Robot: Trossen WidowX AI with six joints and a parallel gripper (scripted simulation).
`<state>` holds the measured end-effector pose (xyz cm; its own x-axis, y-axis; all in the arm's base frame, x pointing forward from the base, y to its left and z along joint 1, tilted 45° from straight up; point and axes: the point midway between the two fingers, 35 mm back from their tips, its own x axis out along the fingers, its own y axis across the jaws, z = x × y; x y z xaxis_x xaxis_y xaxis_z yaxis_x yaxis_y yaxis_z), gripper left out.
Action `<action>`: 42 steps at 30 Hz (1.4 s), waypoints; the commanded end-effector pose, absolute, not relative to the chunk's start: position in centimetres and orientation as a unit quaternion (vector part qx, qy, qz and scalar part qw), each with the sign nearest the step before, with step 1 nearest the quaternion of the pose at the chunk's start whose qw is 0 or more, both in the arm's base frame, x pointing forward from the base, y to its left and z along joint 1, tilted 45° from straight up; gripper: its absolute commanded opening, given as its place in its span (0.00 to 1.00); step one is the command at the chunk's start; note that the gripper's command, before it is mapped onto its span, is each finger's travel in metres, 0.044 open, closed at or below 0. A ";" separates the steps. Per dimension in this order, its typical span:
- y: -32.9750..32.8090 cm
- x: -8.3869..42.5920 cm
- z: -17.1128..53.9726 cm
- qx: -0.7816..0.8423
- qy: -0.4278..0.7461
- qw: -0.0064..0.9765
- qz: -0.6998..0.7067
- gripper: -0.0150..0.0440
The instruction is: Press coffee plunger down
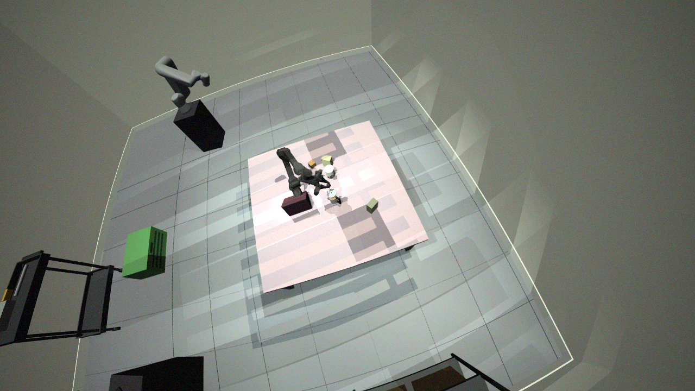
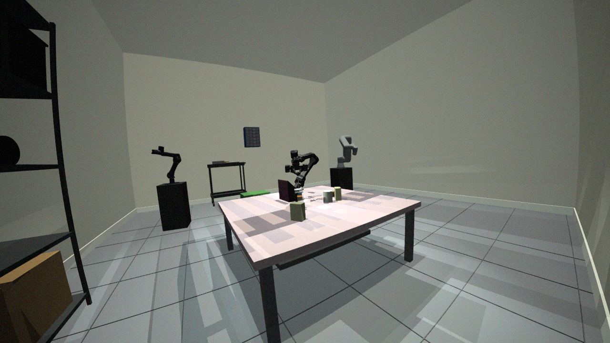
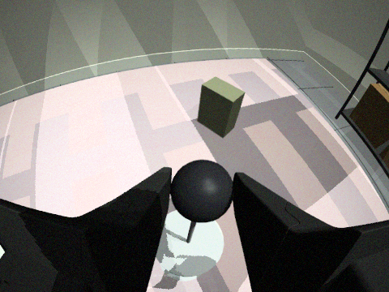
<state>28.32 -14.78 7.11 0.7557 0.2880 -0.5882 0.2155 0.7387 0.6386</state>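
One broad, pale pink square table (image 2: 341, 221) carries everything we're watching here, and near its far side stands our black six-joint arm (image 1: 296, 170) beside a dark maroon box. The arm folds over and reaches down, gripper (image 3: 201, 195) pointing at the table top.

Just beside that box, toward the table's middle, we have the small clear-glass coffee press (image 1: 333, 196) with its orange band, standing upright. Its long axis runs straight up and down: from the wrist view we look along the thin dark rod to the pale round lid (image 3: 196, 248) below, with the round black plunger knob (image 3: 201, 190) on top, pointing up at the camera.

And the jaws are in on it! The two black fingers sit either side of the knob, each edge touching the ball, so we call that clamped on the knob.

Beyond the press, well apart, an olive-green block (image 3: 220, 105) stands on the table. On the arm's other side we spot a white cylinder (image 1: 329, 170), a pale yellow-green cube (image 1: 326, 159) and a tiny orange cube (image 1: 311, 163), clustered near one another.
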 end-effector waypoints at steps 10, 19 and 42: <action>-14.3 28.4 6.4 0.361 0.349 0.865 0.020 0.47; -13.5 28.4 5.1 0.361 0.350 0.864 0.020 0.47; -11.1 28.3 2.1 0.361 0.350 0.864 0.020 0.47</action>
<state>29.17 -13.01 4.21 0.7907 0.2471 -0.5602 0.1977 0.7630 0.6155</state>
